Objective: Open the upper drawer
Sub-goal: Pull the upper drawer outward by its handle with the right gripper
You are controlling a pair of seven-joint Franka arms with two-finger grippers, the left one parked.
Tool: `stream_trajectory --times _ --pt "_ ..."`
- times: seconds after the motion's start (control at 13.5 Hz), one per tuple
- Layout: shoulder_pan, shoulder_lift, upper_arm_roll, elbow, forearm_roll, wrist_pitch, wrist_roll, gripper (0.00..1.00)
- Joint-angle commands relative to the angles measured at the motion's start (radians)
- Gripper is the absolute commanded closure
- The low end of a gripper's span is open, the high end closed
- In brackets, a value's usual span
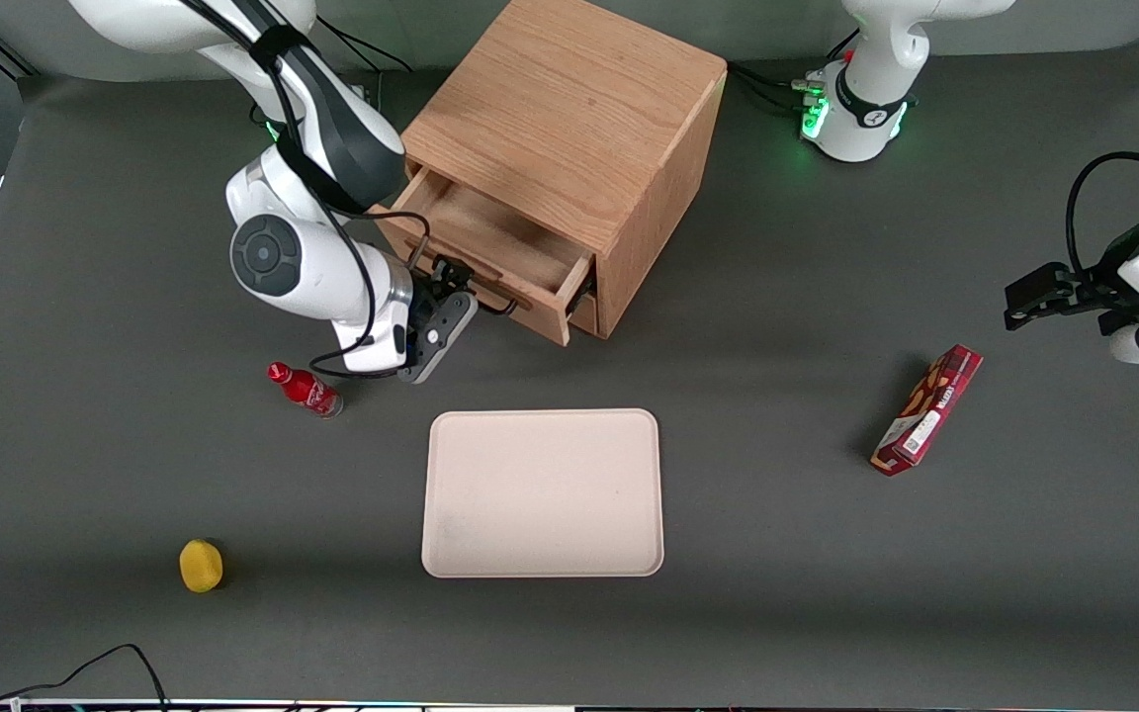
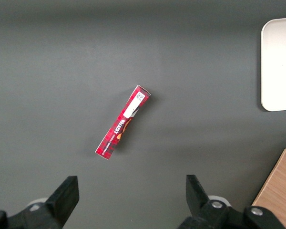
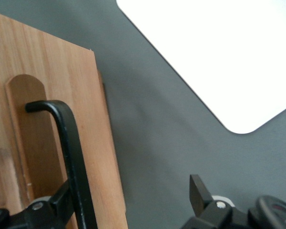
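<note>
The wooden cabinet point(image 1: 569, 109) stands at the back of the table. Its upper drawer point(image 1: 490, 232) is pulled partway out, and its shallow inside shows empty. My right gripper point(image 1: 451, 275) is in front of the drawer, at the black bar handle point(image 1: 495, 300). In the right wrist view the handle point(image 3: 69, 143) runs along the oak drawer front point(image 3: 90, 119). The gripper point(image 3: 129, 188) is open wide. One finger point(image 3: 62, 202) sits against the bar and the other point(image 3: 198, 191) is well apart from it, over the table. A corner of the lower drawer point(image 1: 584, 311) shows beneath.
A beige tray point(image 1: 542, 492) lies nearer the front camera than the cabinet and also shows in the right wrist view point(image 3: 219, 52). A red bottle point(image 1: 305, 389) lies beside the gripper. A yellow fruit point(image 1: 201, 565) is near the table's front edge. A red box point(image 1: 927, 409) lies toward the parked arm's end.
</note>
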Motion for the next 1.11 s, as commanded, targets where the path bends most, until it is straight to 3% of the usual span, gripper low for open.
stream_trajectory --times 0.0,0.44,1.04 --pt "0.005 0.055 -0.014 0.07 -0.033 -0.009 -0.027 0.0" --pt "0.005 0.141 -0.049 0.188 -0.1 -0.064 -0.049 0.0" --pt "0.005 0.167 -0.116 0.26 -0.11 -0.099 -0.17 0.0"
